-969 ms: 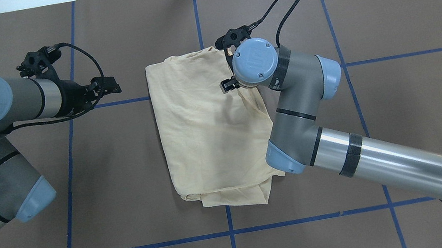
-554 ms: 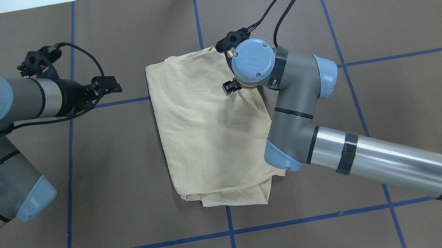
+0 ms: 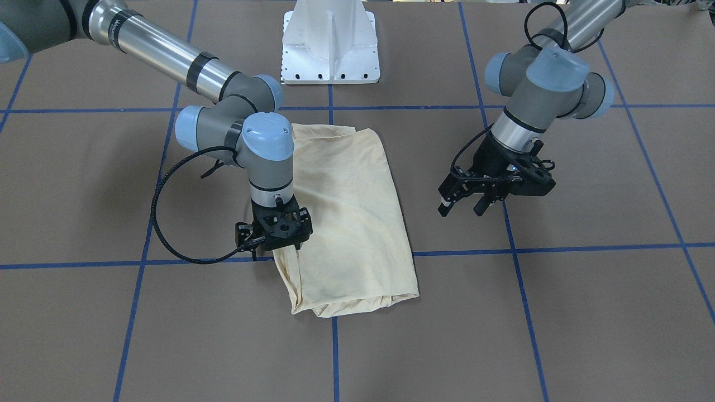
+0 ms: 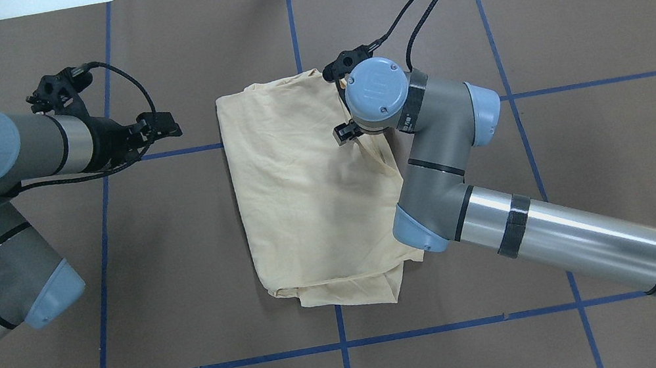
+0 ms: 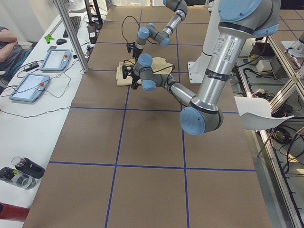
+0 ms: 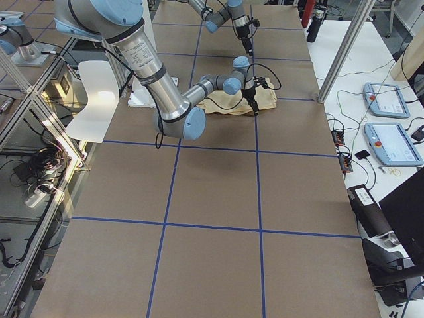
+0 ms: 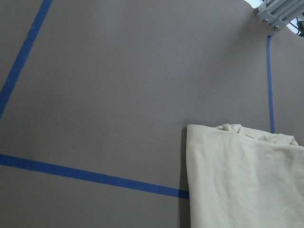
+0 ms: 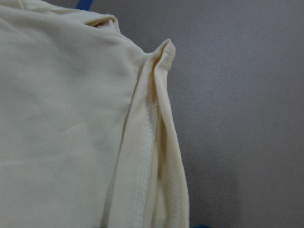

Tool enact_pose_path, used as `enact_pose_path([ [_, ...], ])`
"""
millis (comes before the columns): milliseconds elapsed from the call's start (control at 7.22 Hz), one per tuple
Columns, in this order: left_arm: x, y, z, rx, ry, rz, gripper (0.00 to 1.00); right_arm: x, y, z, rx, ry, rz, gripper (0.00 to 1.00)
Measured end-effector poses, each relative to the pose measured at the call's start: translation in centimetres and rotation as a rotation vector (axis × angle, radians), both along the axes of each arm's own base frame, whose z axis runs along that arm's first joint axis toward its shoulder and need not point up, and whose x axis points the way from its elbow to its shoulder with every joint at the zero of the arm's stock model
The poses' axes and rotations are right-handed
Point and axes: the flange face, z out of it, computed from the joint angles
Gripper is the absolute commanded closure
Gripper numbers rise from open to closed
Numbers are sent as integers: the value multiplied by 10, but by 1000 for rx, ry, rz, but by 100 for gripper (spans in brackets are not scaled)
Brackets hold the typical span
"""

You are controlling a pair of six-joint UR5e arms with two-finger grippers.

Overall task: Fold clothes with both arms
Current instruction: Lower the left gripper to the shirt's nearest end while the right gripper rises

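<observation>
folded cream shirt on the table, one gripper at its edge

a pale cream shirt (image 4: 311, 200) lies folded in a rough rectangle mid-table (image 4: 185, 288), on brown covering with blue tape lines. the right gripper (image 3: 281, 244) points straight down onto the shirt's far right edge; it is open and does not grip the cloth. the left gripper (image 3: 462, 207) hovers tilted, well apart from the shirt, fingers spread.
</observation>
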Motion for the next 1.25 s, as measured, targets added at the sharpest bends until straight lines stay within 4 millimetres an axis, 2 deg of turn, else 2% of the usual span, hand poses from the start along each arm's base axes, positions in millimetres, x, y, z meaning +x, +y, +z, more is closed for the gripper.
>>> enact_pose_path([
  [969, 6, -1, 3, -14, 4, -1, 0, 48, -38, 28, -6, 31, -31, 0],
  [1246, 6, 1, -1, -11, 12, 0, 0, 61, -42, 15, -26, -22, -57, 0],
])
